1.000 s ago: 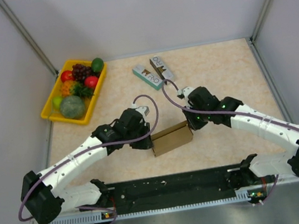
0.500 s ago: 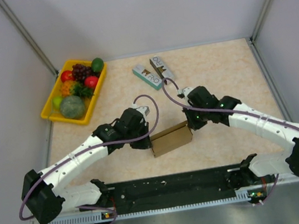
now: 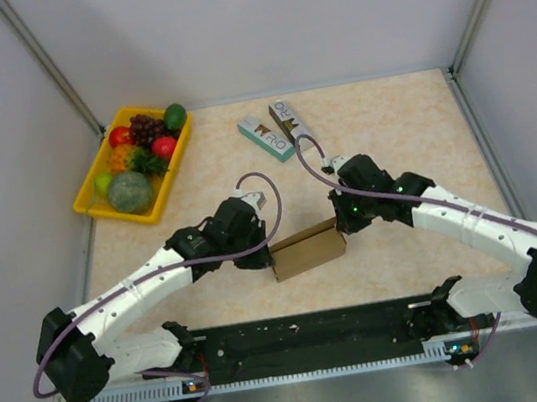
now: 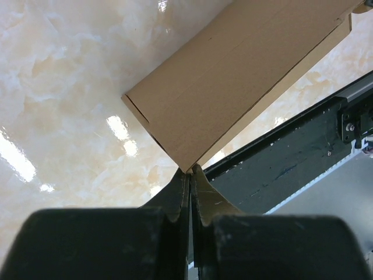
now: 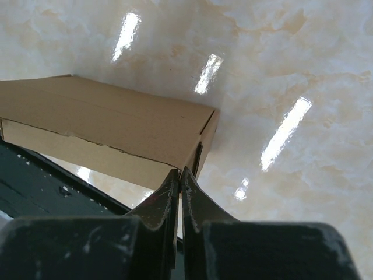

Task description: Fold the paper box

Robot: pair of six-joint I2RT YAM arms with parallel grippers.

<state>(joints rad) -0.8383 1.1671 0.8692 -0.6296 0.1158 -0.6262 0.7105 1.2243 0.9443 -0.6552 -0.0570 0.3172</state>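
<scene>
I see my left gripper (image 4: pixel 190 172) and right gripper (image 5: pixel 179 175) clenched, their tips holding opposite ends of the plain brown cardboard box (image 3: pixel 308 250).

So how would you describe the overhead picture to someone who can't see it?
A small plain brown cardboard box is held up above a beige marbled table, the shut left gripper at one end, the shut right gripper at the other. Farther back sit a yellow tray of fruit and two small printed boxes.
</scene>
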